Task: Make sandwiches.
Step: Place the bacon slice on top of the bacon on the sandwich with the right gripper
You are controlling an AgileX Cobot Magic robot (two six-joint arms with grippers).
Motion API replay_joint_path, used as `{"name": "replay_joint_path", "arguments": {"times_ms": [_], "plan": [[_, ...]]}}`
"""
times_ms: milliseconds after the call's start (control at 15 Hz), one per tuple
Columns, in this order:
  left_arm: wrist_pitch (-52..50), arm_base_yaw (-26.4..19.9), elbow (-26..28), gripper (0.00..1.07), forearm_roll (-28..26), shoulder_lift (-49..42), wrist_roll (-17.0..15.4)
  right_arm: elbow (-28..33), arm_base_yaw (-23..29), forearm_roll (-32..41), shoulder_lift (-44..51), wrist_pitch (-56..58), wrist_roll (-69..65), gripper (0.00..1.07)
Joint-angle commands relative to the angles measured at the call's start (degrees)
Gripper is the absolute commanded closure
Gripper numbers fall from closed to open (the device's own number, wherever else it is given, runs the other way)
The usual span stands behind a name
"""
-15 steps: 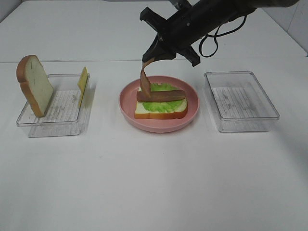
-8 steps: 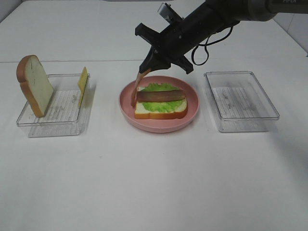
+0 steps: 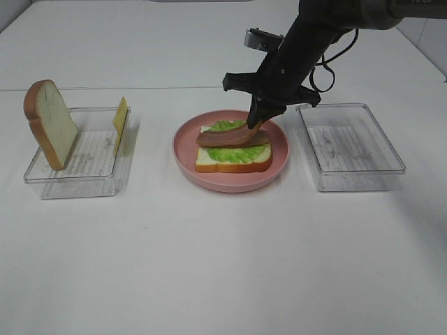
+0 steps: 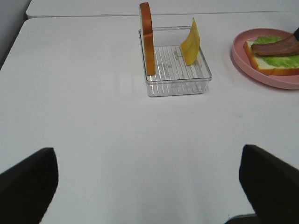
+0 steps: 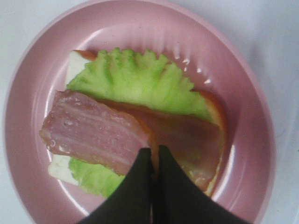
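On the pink plate (image 3: 230,183) lies a bread slice (image 3: 235,166) with green lettuce (image 5: 135,79) and one bacon strip (image 5: 189,135) flat on top. My right gripper (image 3: 255,123) is shut on the end of a second bacon strip (image 5: 93,133), which drapes across the lettuce and partly over the first strip. An upright bread slice (image 3: 50,122) and a yellow cheese slice (image 3: 120,120) stand in the left clear tray (image 3: 77,171). My left gripper (image 4: 149,186) hangs open and holds nothing, well short of that tray (image 4: 177,86), and does not show in the high view.
An empty clear tray (image 3: 349,148) stands right of the plate, close beside the right arm. The white table stretches bare toward the front edge. A seam in the tabletop runs behind the trays.
The right gripper swung from the plate's left side to its right and came down. The hanging bacon strip now lies across the sandwich. The left gripper has not moved.
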State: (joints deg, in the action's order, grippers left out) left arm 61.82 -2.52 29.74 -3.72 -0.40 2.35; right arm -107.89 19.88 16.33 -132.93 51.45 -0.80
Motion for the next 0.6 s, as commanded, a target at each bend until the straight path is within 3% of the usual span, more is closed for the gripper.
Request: {"name": "replay_joint_path", "arguments": {"times_ms": [67, 333, 400, 533, 600], "plan": [[-0.52, 0.34, -0.11, 0.09, -0.34, -0.80, 0.00, -0.29, -0.06, -2.35, -0.11, 0.92, -1.15, 1.07], [-0.52, 0.34, -0.11, 0.09, -0.34, -0.80, 0.00, -0.29, 0.00, -1.72, -0.11, 1.49, -1.15, 1.07], [-0.52, 0.34, -0.11, 0.09, -0.34, -0.80, 0.00, -0.29, 0.00, -1.72, -0.11, 1.66, -1.15, 0.98], [-0.52, 0.34, -0.11, 0.09, -0.34, -0.80, 0.00, -0.40, 0.06, -2.01, 0.40, 3.55, -1.15, 0.42], [-0.52, 0.34, -0.11, 0.09, -0.34, -0.80, 0.00, -0.40, 0.06, -2.01, 0.74, 3.84, -1.09, 0.31]]}}
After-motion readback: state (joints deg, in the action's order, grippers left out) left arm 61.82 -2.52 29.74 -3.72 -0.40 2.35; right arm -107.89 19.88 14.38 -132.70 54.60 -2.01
